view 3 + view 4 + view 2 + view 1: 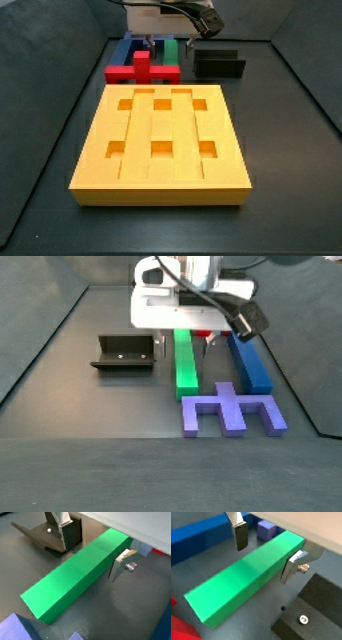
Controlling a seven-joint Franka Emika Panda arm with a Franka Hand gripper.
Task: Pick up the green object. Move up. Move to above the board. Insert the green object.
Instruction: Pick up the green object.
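Fingers [240,537] of the gripper [264,553] are standing spread apart, one on each long side of the green object [246,579], gripping nothing yet; in both wrist views a gap is showing between each dark pad and the bar. The green object [183,358] is lying flat on the dark floor, between the fixture [123,353] and the blue bar [247,361], near the end under the gripper [187,318]. To do the pick well, the fingers should be squeezing squarely across the narrow width, low enough for the pads to be bearing fully on the side faces. Its long axis is running away from the arm, parallel to the blue bar, pointing toward the board [163,140] in a side view.
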